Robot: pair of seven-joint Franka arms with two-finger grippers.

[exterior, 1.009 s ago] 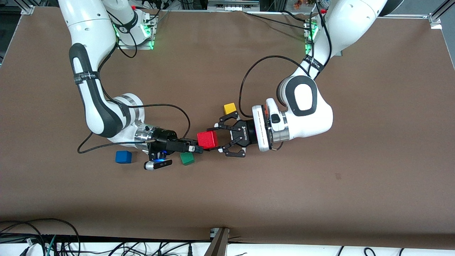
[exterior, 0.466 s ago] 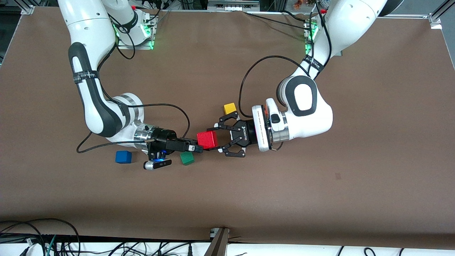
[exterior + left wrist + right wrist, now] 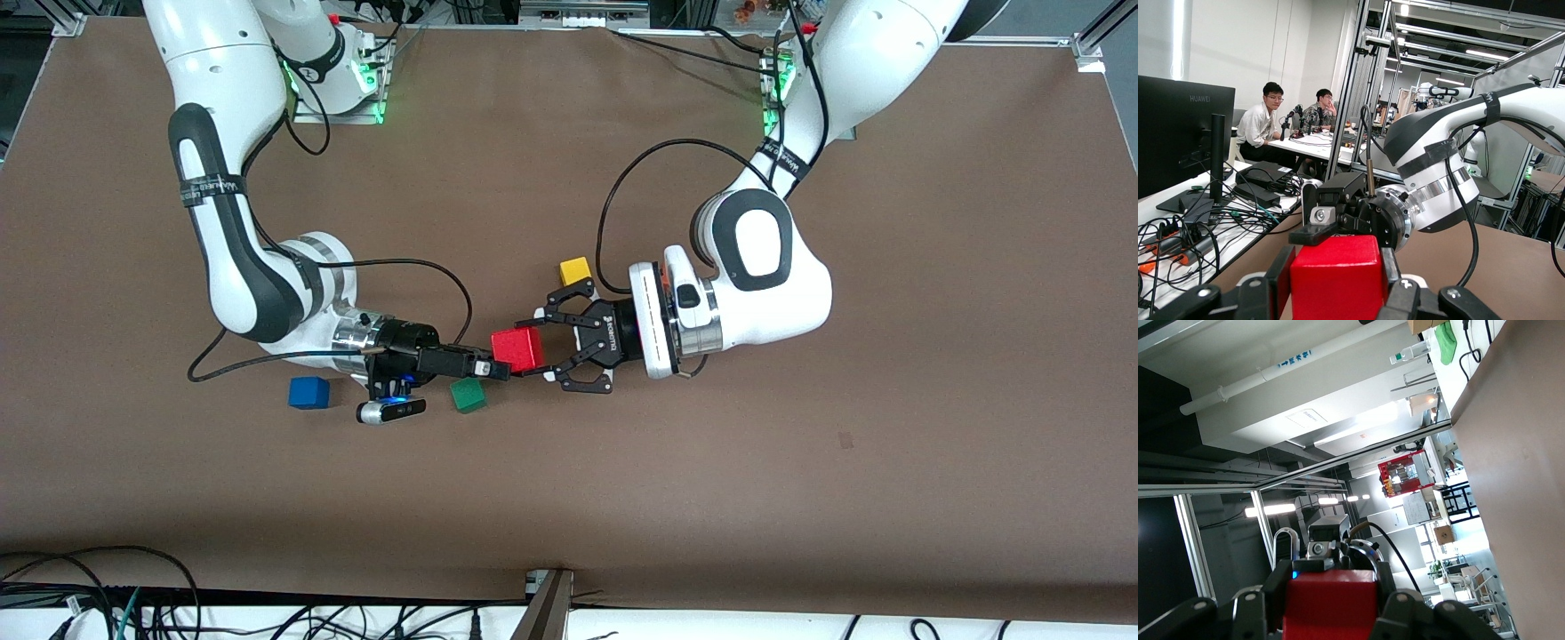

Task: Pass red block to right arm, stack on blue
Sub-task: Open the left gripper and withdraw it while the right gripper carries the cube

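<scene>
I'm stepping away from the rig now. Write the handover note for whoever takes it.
Left gripper: shut on the red block, in the air above the table.
Right gripper: shut on the same block from the other end, beside the green cube.
Blue cube: on the table toward the right arm's end, nothing on it.
Done: both arms grip the block.
Left: the left gripper lets go; the right stacks red on blue.

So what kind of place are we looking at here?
Most likely a robotics research lab: two people at desks with equipment, a monitor, aluminium frame racks, and coloured test cubes like the red block on the table.
</scene>
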